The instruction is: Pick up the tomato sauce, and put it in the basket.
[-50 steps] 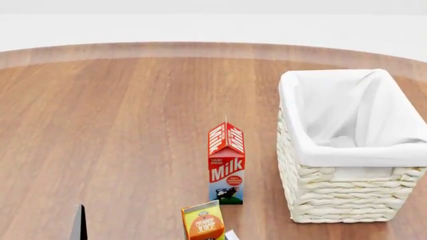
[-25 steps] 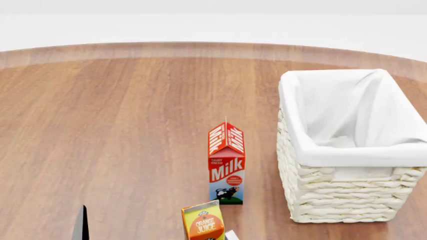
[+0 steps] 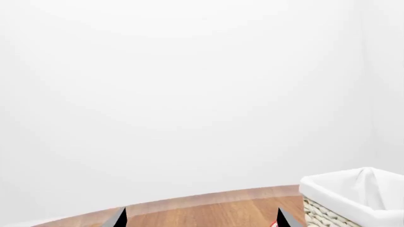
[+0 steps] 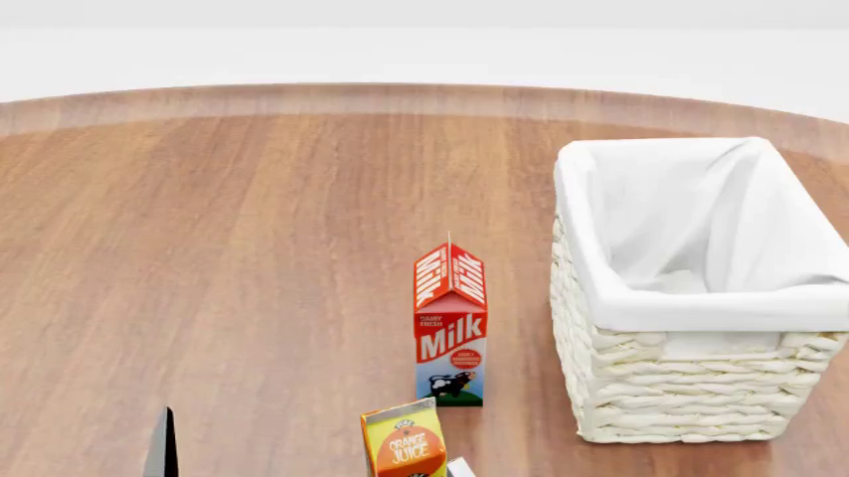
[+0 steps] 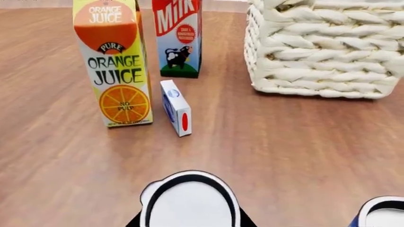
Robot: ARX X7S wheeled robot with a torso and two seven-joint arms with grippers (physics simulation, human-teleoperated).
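The tomato sauce [image 5: 189, 201] shows only its pale top with a dark rim, close to the right wrist camera; its label is hidden. My right gripper [image 5: 189, 223] has dark fingers [image 5: 135, 222] pressed against both sides of the can, shut on it. The cream wicker basket [image 4: 663, 383] with its white liner stands at the right of the table, and also shows in the right wrist view [image 5: 315, 71] and in the left wrist view [image 3: 328, 187]. My left gripper [image 3: 200, 218] is open and empty, its tips wide apart; one tip [image 4: 161, 445] shows in the head view.
A milk carton [image 4: 450, 328] stands left of the basket and an orange juice carton [image 4: 404, 442] stands nearer. A small white box [image 5: 177, 108] lies beside the juice [image 5: 113, 61]. A blue-edged can [image 5: 383, 213] stands beside the held can.
My left gripper's tip has crept slightly to the right in the head view. Nothing else has moved.
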